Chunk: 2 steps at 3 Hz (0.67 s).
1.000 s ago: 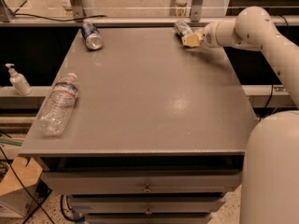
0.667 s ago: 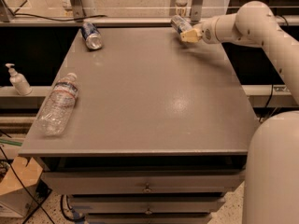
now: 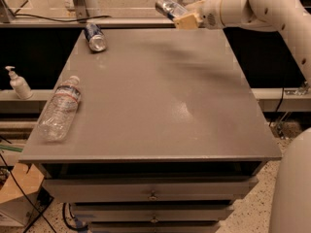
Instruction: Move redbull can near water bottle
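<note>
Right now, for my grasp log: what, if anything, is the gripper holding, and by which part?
The gripper holds the redbull can by its right end, above the table's far edge.

My cream gripper (image 3: pixel 181 17), above the grey table (image 3: pixel 160 106) at its far edge, holds the silver-blue redbull can (image 3: pixel 166 6); I see a clear, white-capped water bottle (image 3: pixel 58 108).

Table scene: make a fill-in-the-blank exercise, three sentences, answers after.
1. The gripper holds the slim can in the air ____ the table, at its far edge.
2. The water bottle lies on its ____ by the table's edge.
3. The number of cans lying on the table is ____.
Missing words: above; side; one.
</note>
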{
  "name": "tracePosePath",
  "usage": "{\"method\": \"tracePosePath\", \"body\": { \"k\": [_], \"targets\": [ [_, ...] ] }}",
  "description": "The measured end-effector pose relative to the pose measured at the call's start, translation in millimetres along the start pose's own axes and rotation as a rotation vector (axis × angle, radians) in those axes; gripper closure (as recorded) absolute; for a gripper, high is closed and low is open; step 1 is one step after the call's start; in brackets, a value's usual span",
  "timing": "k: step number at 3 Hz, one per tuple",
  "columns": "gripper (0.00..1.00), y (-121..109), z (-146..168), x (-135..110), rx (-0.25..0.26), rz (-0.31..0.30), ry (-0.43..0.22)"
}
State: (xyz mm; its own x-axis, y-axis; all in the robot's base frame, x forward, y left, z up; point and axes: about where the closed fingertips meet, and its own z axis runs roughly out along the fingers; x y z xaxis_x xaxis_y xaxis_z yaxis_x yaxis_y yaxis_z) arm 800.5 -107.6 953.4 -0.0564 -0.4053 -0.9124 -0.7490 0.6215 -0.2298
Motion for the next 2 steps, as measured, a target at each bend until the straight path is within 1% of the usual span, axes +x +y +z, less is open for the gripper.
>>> {"method": "tracePosePath", "body": {
  "k": [1,2],
  "targets": [
    [1.0,7.1,3.3,-1.9,-0.02,-0.021,-0.001],
    [1.0,17.3,8.4,-5.7,-0.044,-0.053,0.018]
  ]
}}
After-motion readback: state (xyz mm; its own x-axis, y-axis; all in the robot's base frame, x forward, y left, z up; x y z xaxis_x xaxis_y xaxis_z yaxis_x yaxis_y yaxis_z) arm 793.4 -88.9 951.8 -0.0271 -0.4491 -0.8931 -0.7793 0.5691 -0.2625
